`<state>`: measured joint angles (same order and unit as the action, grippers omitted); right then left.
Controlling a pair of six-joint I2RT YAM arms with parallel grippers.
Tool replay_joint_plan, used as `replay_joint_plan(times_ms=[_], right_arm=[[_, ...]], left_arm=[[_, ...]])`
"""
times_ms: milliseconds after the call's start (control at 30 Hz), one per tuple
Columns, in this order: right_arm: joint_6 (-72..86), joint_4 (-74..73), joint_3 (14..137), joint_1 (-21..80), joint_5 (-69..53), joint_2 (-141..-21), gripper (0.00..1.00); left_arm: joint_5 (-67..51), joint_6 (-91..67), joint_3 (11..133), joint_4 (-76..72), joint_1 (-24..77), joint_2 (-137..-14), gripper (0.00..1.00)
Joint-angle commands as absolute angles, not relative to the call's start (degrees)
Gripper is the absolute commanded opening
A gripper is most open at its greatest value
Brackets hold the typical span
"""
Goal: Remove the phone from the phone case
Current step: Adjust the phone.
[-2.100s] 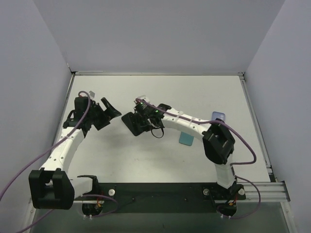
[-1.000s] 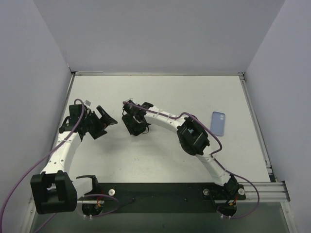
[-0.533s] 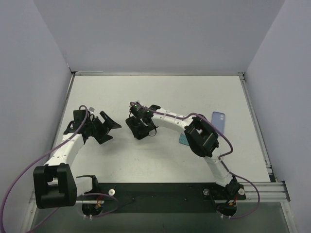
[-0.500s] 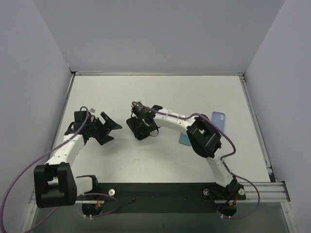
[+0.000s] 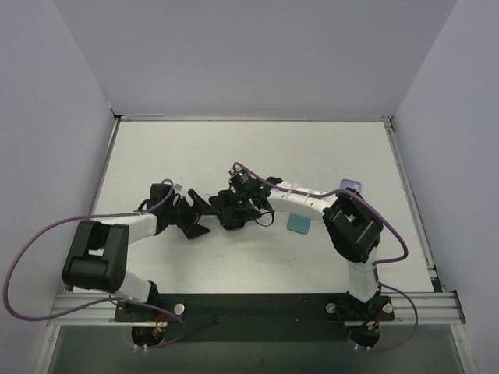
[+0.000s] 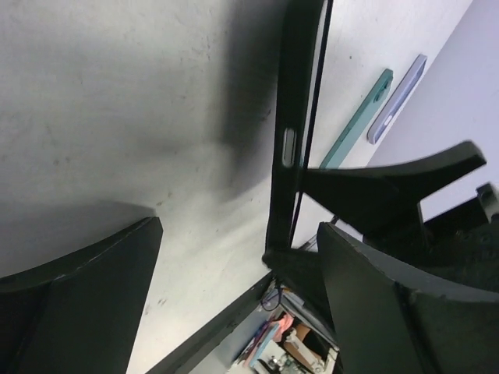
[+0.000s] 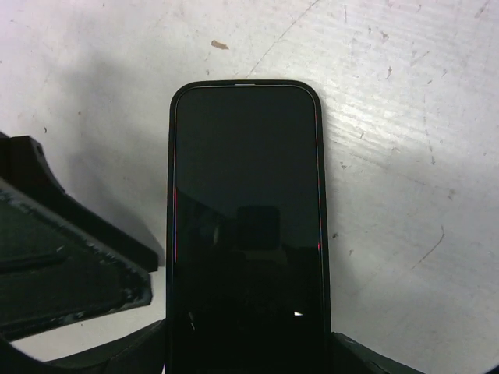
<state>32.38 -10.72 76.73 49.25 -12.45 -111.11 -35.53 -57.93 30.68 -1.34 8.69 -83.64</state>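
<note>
The phone (image 7: 245,195), dark screen up, sits in a black phone case (image 7: 171,156) whose rim frames it. My right gripper (image 7: 245,347) is shut on its near end, one finger on each long side, holding it low over the table (image 5: 156,156). From above, the phone (image 5: 215,209) points to the back from the right gripper (image 5: 231,209). My left gripper (image 5: 196,218) stands open at the phone's left long side. In the left wrist view the phone (image 6: 293,117) shows edge-on between the spread fingers (image 6: 86,296) of the left gripper (image 6: 238,234), nearer the right one, untouched.
A teal case (image 5: 299,224) lies on the table right of the grippers, under the right arm. A lavender case (image 5: 351,185) lies further right, partly hidden by the arm. Both show in the left wrist view: teal case (image 6: 360,121), lavender case (image 6: 398,100). Walls enclose the table.
My left arm has swung right and down until its open gripper stands at the phone's left long side. My right gripper has shifted slightly toward the front with the phone.
</note>
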Motion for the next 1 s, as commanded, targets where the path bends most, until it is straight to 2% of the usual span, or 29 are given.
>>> replay_joint_plan(times_ms=[0,433,533,633,700,733,833,967], right_arm=[[34.36,-8.09,75.67,50.01,-14.15,-106.44,0.01],[35.60,-7.38,72.78,50.62,-14.94,-102.57,0.02],[35.60,-7.64,72.51,50.89,-14.50,-102.22,0.02],[35.77,-7.91,72.16,50.89,-14.07,-101.87,0.05],[35.86,-8.35,72.07,50.80,-13.71,-101.52,0.19],[35.69,-10.09,72.33,50.89,-11.71,-100.90,0.43],[35.25,-12.39,72.42,50.63,-9.50,-97.75,0.78],[34.63,-13.01,70.23,48.96,-7.82,-91.51,0.87]], left_arm=[[-36.30,-63.98,33.22,-11.34,10.28,-88.58,0.90],[-33.31,-66.00,37.96,-16.26,13.27,-98.26,0.63],[-32.87,-66.53,38.84,-16.08,14.50,-98.79,0.47],[-32.70,-66.71,39.46,-15.91,14.85,-98.26,0.18],[-33.31,-66.19,39.99,-15.38,14.85,-97.30,0.00],[-33.48,-65.57,40.43,-14.51,14.77,-96.86,0.00],[-33.84,-63.46,42.27,-11.34,14.50,-94.58,0.00],[-38.21,-62.67,42.80,-14.05,13.45,-90.97,0.00]])
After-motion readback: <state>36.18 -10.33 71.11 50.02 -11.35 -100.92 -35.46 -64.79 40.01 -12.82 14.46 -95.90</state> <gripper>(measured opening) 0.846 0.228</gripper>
